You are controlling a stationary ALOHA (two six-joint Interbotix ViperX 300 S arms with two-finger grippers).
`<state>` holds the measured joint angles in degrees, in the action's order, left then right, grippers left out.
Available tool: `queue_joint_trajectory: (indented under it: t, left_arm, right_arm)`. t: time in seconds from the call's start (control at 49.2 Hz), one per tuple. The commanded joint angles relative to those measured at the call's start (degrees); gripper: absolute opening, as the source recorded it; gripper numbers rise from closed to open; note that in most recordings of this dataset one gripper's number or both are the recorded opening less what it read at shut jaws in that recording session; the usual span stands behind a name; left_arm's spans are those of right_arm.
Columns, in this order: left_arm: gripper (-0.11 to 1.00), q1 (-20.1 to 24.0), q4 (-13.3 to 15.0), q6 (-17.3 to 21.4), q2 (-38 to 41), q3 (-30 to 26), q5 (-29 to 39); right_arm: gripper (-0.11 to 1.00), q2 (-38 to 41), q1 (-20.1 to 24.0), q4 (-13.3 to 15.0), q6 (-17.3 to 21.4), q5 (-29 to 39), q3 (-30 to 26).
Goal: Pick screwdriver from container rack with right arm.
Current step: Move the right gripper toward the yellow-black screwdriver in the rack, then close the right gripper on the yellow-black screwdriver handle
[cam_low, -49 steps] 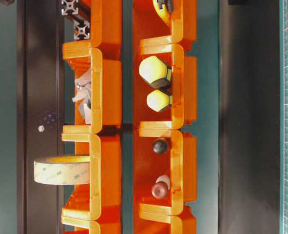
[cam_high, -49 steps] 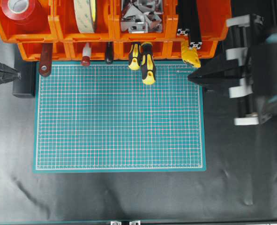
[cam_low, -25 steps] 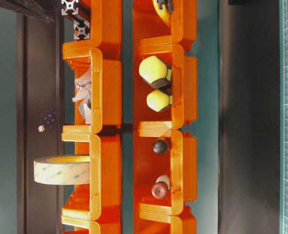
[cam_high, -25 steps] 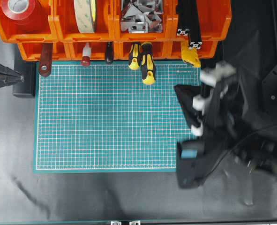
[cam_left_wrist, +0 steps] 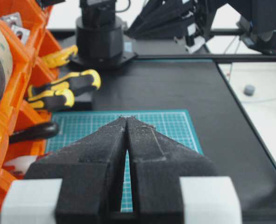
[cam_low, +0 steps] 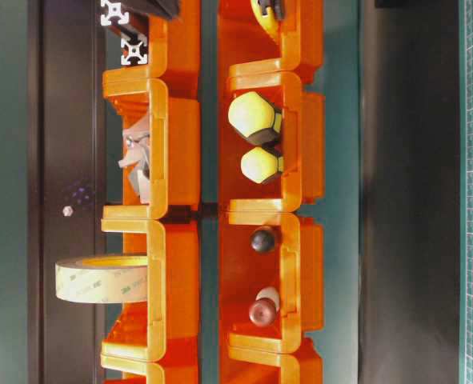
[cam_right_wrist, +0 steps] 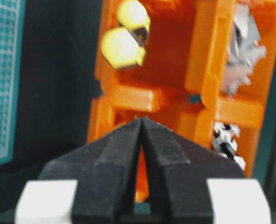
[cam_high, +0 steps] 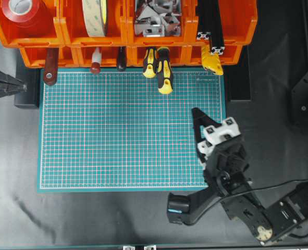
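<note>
The right gripper (cam_high: 196, 112) is pinched shut with nothing in it, over the green mat's (cam_high: 117, 130) right side. Right at the mat, the screwdriver (cam_high: 164, 70) pokes out of the orange container rack (cam_high: 125, 39), its handle over the mat's top edge

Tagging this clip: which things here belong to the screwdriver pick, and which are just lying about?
Job: screwdriver, the larger-handled one; container rack; right gripper, fingers shut.

Lying about: smaller screwdriver, red tape, tape roll, metal brackets, green mat, left gripper.
</note>
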<state>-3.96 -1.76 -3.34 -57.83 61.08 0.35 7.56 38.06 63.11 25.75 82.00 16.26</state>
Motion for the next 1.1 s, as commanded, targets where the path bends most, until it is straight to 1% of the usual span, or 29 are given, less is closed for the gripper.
queue_joint_trajectory:
  t: [0.0, 0.142, 0.203, 0.244, 0.325, 0.407, 0.427, 0.448, 0.509, 0.57, 0.631, 0.793, 0.997, 1.078]
  left_arm:
    - [0.00, -0.1, -0.2, -0.2, 0.5, -1.1, -0.5]
    - [0.00, -0.1, -0.2, -0.2, 0.7, -1.2, -0.5]
    - [0.00, 0.0, -0.2, -0.2, 0.9, -1.2, -0.6]
    - [0.00, 0.0, -0.2, -0.2, 0.7, -1.2, -0.6]
    - [0.00, -0.1, -0.2, -0.2, 0.7, -1.2, -0.6]
    - [0.00, -0.1, -0.2, -0.3, 0.9, -1.1, -0.6]
    - [0.00, -0.1, -0.2, -0.3, 0.9, -1.1, -0.6]
    - [0.00, -0.1, -0.2, -0.4, 0.9, -1.1, -0.7]
    - [0.00, -0.1, -0.2, -0.3, 0.9, -1.1, -0.6]
    - [0.00, -0.1, -0.2, -0.3, 0.9, -1.1, -0.6]
    - [0.00, -0.1, -0.2, -0.3, 0.9, -1.1, -0.7]
    - [0.00, -0.1, -0.2, -0.3, 0.9, -1.1, -0.6]
    - [0.00, 0.0, -0.2, -0.3, 0.9, -1.1, -0.6]
    - [0.00, 0.0, -0.2, -0.3, 0.9, -1.0, -0.4]
  right_arm:
    - [0.00, -0.8, -1.2, 0.5, 0.2, -2.3, -0.3]
    - [0.01, -0.5, -3.4, 0.5, 0.4, -3.3, -0.1]
    - [0.05, -0.3, -4.3, 0.5, 0.2, -3.3, -0.3]
    - [0.10, -0.3, -4.7, 0.5, 0.2, -3.3, -0.4]
    - [0.26, -0.4, -5.1, 0.5, 0.1, -3.5, -0.3]
    - [0.47, -0.3, -5.4, 0.5, 0.3, -4.0, -0.4]
    - [0.55, -0.3, -5.4, 0.5, 0.4, -4.1, -0.4]
    - [0.61, -0.2, -5.5, 0.6, 0.4, -4.2, -0.4]
    - [0.76, 0.1, -5.8, 1.8, 0.4, -4.4, -0.2]
    - [0.84, 0.4, -5.8, 3.2, 0.4, -4.6, -0.1]
    - [0.86, 0.9, -5.9, 3.7, 0.4, -5.4, 0.0]
    - [0.85, 2.3, -7.4, 3.8, 1.0, -9.1, -0.3]
    - [0.85, 3.4, -10.1, 4.0, 4.0, -9.2, -0.1]
    - [0.85, 3.5, -11.1, 4.0, 4.4, -9.4, -0.2]
